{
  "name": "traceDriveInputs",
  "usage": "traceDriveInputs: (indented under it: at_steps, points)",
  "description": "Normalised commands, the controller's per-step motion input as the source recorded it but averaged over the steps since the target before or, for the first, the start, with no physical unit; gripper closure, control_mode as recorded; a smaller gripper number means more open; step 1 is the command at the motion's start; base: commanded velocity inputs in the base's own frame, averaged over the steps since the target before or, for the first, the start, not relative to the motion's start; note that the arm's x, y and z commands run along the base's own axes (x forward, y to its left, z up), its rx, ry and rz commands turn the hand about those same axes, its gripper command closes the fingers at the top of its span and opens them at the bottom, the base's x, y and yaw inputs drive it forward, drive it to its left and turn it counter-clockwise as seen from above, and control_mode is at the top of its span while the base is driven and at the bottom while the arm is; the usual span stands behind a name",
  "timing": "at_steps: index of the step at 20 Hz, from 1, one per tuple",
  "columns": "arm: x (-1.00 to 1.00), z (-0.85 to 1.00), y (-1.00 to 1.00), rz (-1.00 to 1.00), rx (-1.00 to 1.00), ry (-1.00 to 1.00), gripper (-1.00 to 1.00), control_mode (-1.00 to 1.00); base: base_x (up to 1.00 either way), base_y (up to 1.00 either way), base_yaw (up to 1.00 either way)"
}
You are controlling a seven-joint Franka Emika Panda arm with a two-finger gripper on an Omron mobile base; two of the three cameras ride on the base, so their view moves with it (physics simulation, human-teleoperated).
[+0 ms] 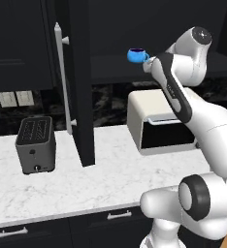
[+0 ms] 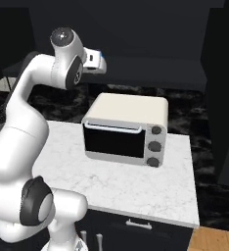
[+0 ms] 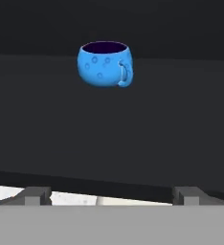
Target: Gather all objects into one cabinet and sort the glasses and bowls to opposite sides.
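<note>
A bright blue mug (image 3: 104, 63) with a dark inside stands upright on the dark shelf (image 3: 109, 124) of the black upper cabinet (image 1: 110, 68), its handle turned to the right in the hand view. The same mug (image 1: 137, 54) sits just left of my hand in the left base view. My gripper (image 3: 111, 196) is open, level with the shelf's front edge and short of the mug, with nothing between its fingertips (image 3: 37, 195). The cabinet's tall black door (image 1: 81, 82) with its long silver bar handle (image 1: 63, 77) stands swung open to the left.
A cream toaster oven (image 2: 126, 130) sits on the white marble counter (image 1: 110, 179) below the shelf. A dark toaster (image 1: 35, 144) stands at the counter's left. Black drawers with short silver handles (image 1: 119, 214) run under the counter edge.
</note>
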Motion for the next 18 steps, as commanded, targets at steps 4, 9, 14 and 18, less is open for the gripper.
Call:
traceDriveInputs:
  at_steps: [4,9,14,18]
  points:
    - [0.17,0.31,-0.05,0.0,0.0,0.0,-1.0,-1.0,0.0,0.0,0.0]
    - [0.25,0.26,0.0,0.0,0.0,0.0,-1.0,-1.0,0.0,0.0,0.0]
    - [0.1,0.08,-0.02,0.0,0.0,0.0,-1.0,-1.0,0.0,0.0,0.0]
    - [0.13,-0.01,-0.17,0.0,0.0,-0.02,-1.0,-1.0,0.0,0.0,0.0]
